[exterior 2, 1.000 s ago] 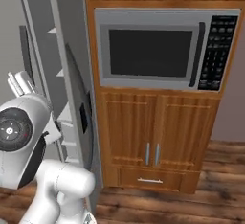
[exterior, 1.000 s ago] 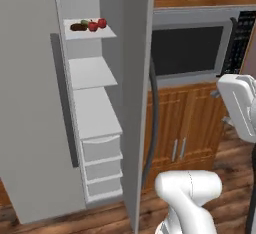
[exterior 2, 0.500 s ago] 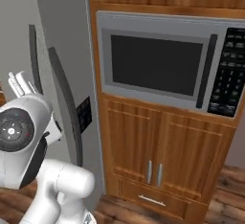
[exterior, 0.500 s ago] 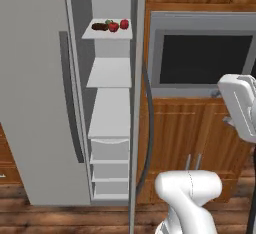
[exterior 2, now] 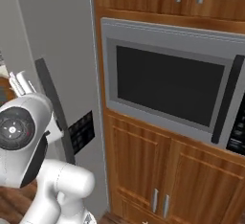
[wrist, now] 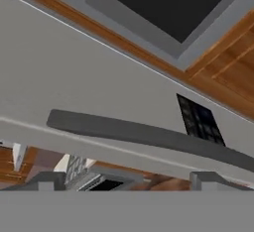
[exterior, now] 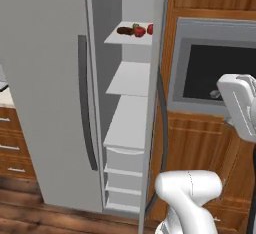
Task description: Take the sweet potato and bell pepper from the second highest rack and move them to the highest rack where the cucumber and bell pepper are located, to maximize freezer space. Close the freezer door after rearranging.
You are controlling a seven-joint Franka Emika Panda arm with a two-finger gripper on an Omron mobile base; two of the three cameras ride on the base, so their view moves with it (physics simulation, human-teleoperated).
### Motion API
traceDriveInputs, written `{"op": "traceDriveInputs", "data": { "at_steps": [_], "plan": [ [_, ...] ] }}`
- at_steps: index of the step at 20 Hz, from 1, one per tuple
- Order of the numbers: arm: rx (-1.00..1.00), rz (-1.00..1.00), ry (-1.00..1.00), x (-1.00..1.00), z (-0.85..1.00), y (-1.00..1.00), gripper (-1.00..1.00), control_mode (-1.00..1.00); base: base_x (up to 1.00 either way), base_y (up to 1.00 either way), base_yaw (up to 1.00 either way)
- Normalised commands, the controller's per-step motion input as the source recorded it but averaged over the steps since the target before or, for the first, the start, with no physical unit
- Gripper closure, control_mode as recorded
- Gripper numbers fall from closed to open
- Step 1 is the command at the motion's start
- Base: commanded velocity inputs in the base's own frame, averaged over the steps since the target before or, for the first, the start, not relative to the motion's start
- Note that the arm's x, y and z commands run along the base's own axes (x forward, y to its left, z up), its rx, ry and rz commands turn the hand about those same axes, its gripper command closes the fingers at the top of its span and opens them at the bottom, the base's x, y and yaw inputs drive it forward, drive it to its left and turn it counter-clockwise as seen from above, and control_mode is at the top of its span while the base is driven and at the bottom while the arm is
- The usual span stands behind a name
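The freezer (exterior: 131, 78) stands with its freezer door (exterior: 45, 103) swung open at the left, its dark handle (exterior: 85, 108) on the edge. On the uppermost rack that shows (exterior: 116, 39) lie a dark oblong vegetable (exterior: 124, 30) and a red bell pepper (exterior: 139, 30), with another red piece (exterior: 150, 28) at the door edge. The two racks below are bare. The sweet potato is the dark oblong one. My gripper (wrist: 128, 181) is open and holds nothing. It faces the open freezer door and its long dark handle (wrist: 139, 134).
The freezer door carries a black dispenser panel (wrist: 198, 119) (exterior 2: 81, 132) and stands just left of a wood-framed microwave (exterior 2: 167, 89). White drawers (exterior: 125, 163) fill the freezer's bottom. My arm (exterior: 242, 108) rises in front of the microwave. Wooden drawers (exterior: 12, 148) stand at the far left.
The whole scene has slid right in the left base view, so the base has turned left and driven right and closer. The vegetables have not moved on the rack. The gripper has stayed open.
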Motion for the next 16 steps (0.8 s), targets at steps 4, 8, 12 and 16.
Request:
{"op": "traceDriveInputs", "data": {
  "at_steps": [4, 8, 12, 16],
  "plan": [
    [0.00, 0.00, 0.00, 0.00, 0.00, 0.00, -1.00, 1.00, 0.50, -0.23, 0.24],
    [0.21, 0.07, 0.00, 0.46, 0.00, 0.17, -1.00, -1.00, 0.00, 0.00, 0.00],
    [0.19, 0.00, 0.00, 0.71, 0.00, 0.26, -1.00, -1.00, 0.00, 0.00, 0.00],
    [0.13, -0.01, 0.00, 0.77, 0.00, 0.35, -1.00, -1.00, 0.00, 0.00, 0.00]
  ]
}}
